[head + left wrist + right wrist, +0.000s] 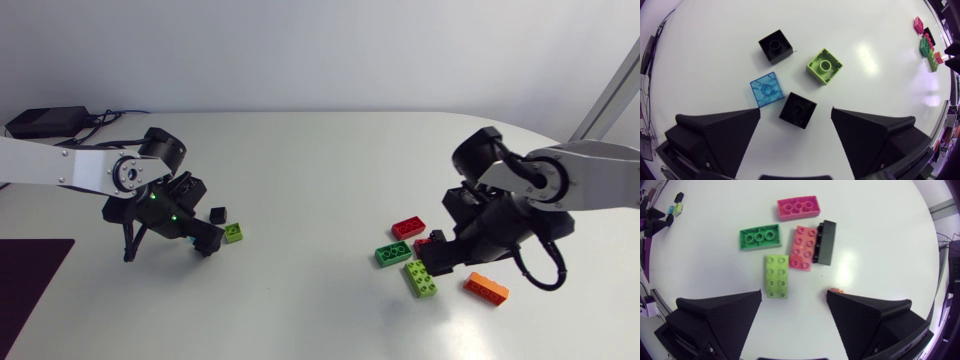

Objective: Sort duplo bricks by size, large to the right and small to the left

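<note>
Several small square bricks lie on the left of the table: a black one (775, 45), a lime one (824, 65) (235, 233), a clear blue one (767, 90) and a second black one (797, 110). My left gripper (796, 114) (205, 243) stands open over that second black brick, fingers apart from it. On the right lie long bricks: pink-red (798, 207) (408, 227), green (759, 236) (391, 254), salmon (803, 247), black (825, 242), lime (776, 276) (420, 279) and orange (486, 288), mostly hidden behind one finger in the right wrist view. My right gripper (794, 297) (440, 258) is open above them, holding nothing.
A dark mat (30, 275) lies at the table's left front edge. A black box with cables (45, 122) sits at the far left corner. White tabletop (320, 200) separates the two brick groups.
</note>
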`<control>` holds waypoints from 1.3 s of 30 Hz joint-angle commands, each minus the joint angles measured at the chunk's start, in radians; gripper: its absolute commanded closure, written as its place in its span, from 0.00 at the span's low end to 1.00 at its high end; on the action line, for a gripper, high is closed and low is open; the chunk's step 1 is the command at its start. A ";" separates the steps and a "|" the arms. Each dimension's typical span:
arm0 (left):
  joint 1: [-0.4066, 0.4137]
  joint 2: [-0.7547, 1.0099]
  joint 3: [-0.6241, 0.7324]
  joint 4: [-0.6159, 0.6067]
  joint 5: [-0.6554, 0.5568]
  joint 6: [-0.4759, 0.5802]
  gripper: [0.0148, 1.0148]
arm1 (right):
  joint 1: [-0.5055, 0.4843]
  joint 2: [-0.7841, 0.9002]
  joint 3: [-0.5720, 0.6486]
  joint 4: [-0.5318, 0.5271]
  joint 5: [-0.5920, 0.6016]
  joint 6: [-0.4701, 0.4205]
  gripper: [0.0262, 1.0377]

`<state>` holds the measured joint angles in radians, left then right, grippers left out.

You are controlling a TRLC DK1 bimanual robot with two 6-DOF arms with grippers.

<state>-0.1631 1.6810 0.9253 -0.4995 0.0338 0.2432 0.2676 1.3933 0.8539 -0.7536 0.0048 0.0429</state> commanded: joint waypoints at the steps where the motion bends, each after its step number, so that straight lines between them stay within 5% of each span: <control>1: 0.005 -0.012 -0.022 0.001 0.008 0.016 0.03 | -0.091 -0.011 -0.052 -0.016 0.020 -0.089 0.04; 9: 0.004 -0.015 -0.023 0.003 0.011 0.013 0.03 | -0.309 0.003 -0.151 0.060 0.040 -0.238 0.06; 19: 0.000 -0.017 -0.028 0.003 0.011 0.008 0.03 | -0.311 0.038 -0.200 0.111 0.043 -0.241 0.17; 22: 0.004 -0.015 -0.028 0.004 0.011 0.011 0.03 | -0.311 0.042 -0.216 0.128 0.043 -0.241 0.32; 27: 0.004 -0.017 -0.029 0.004 0.011 0.011 0.03 | -0.301 0.026 -0.225 0.191 0.040 -0.242 0.97; 39: 0.008 -0.018 -0.032 0.004 0.011 0.015 0.03 | -0.199 0.052 -0.176 0.189 0.038 -0.179 0.98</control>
<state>-0.1631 1.6810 0.9215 -0.4992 0.0410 0.2432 0.0551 1.4315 0.6701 -0.5655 0.0345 -0.1646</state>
